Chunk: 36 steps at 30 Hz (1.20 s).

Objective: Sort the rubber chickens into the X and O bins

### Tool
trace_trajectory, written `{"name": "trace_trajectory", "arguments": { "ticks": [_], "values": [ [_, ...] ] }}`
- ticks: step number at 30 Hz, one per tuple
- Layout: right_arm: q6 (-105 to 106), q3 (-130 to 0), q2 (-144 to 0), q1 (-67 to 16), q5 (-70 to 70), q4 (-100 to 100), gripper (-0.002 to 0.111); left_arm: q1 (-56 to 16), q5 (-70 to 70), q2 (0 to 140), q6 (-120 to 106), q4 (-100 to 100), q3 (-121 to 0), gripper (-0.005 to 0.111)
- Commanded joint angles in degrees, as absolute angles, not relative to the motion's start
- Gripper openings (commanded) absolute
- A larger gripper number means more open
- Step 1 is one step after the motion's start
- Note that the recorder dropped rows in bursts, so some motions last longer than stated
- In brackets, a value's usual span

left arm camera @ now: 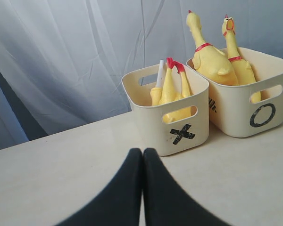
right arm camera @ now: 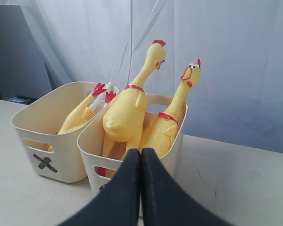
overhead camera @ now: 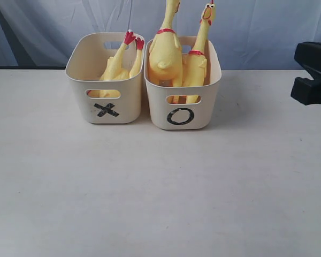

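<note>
Two cream bins stand side by side at the back of the table. The X bin (overhead camera: 108, 107) on the left holds a yellow rubber chicken (overhead camera: 117, 67) head down, its red feet sticking up. The O bin (overhead camera: 180, 116) on the right holds two rubber chickens upright, a fat one (overhead camera: 165, 53) and a thin one (overhead camera: 197, 59), heads above the rim. My left gripper (left arm camera: 142, 151) is shut and empty, back from the X bin (left arm camera: 181, 134). My right gripper (right arm camera: 141, 151) is shut and empty, well away from the O bin (right arm camera: 92, 146). In the exterior view only a black part of the right arm (overhead camera: 313, 72) shows at the right edge.
A pale blue-white curtain (overhead camera: 246, 27) hangs close behind the bins. The cream tabletop (overhead camera: 160, 187) stretches wide in front of the bins. A white stick (left arm camera: 160, 74) stands in the X bin beside the chicken's feet.
</note>
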State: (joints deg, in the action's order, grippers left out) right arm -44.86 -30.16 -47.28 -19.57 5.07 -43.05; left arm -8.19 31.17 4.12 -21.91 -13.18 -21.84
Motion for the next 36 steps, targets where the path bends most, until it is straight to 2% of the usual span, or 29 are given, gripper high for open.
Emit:
{"name": "trace_trajectory", "arguments": {
  "ticks": [1,6,10,14,16,23,26,30,36],
  "values": [
    [-45.0,-29.9,-46.9,-19.4,5.0,-42.9,-0.001,-8.2,30.4,3.7,-21.6,-12.8,-21.7,0.000],
    [-45.0,-29.9,-44.3,-19.4,4.8,-42.9,-0.001,-6.9,30.5,1.4,-21.6,-12.8,-21.7,0.000],
    [-45.0,-29.9,-32.1,-17.5,5.4,-42.9,-0.001,-2.7,30.5,0.7,-21.6,-12.8,-21.7,0.000],
    [-45.0,-29.9,-18.7,-4.7,5.7,-42.9,-0.001,1.0,30.5,0.7,-21.6,-12.8,-21.7,0.000],
    [-45.0,-29.9,-13.8,-2.3,5.7,-42.9,-0.001,1.1,30.5,0.0,-21.6,-12.8,-21.7,0.000],
    [-45.0,-29.9,-0.4,-1.8,5.7,-42.9,-0.001,1.1,30.3,0.0,-21.6,-12.8,-21.7,0.000],
    [-45.0,-30.0,0.0,-2.3,6.9,-42.9,-0.001,1.1,30.3,0.0,-21.6,-12.8,-21.7,0.000],
    [-45.0,-30.0,0.0,-8.0,7.6,-42.9,-0.001,1.1,30.3,0.0,-21.6,-12.8,-21.7,0.000],
    [-45.0,-30.0,0.0,-8.0,8.3,-42.9,-0.001,1.1,30.3,0.0,-21.6,-12.8,-21.7,0.000]
  ]
}}
